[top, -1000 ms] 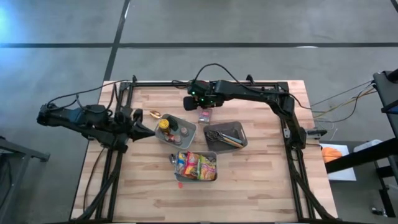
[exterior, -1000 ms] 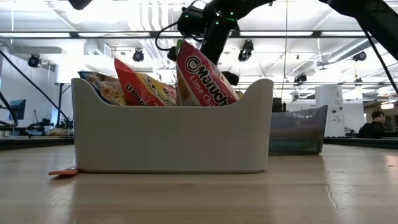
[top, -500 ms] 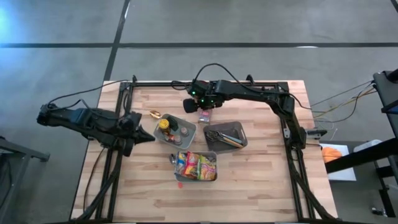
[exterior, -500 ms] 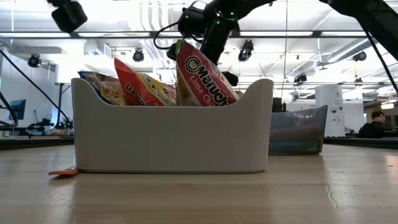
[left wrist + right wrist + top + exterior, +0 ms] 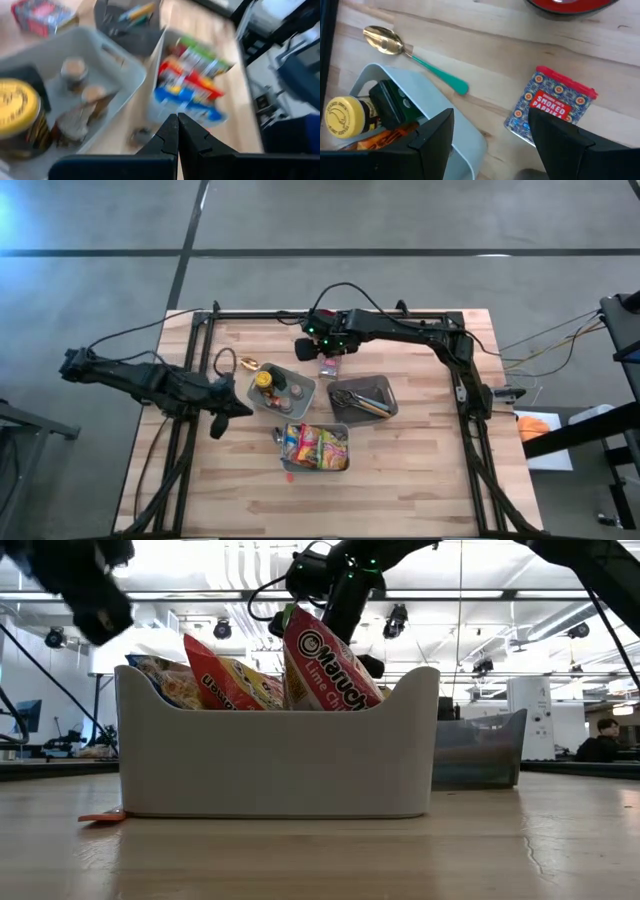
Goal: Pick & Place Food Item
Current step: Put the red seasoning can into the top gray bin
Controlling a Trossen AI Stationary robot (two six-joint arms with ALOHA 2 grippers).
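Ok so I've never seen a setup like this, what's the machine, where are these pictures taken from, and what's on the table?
Two dark robot arms work at a wooden table. One picture looks straight down, one looks level across the tabletop, and two come from cameras on the wrists.

On the table are three bins: one with jars, a dark one with utensils, and one with noodle packets. A gold spoon and a smoked paprika tin lie loose.

The left gripper is shut and holds nothing, beside the jar bin. The right gripper is open above the tin, not gripping it.
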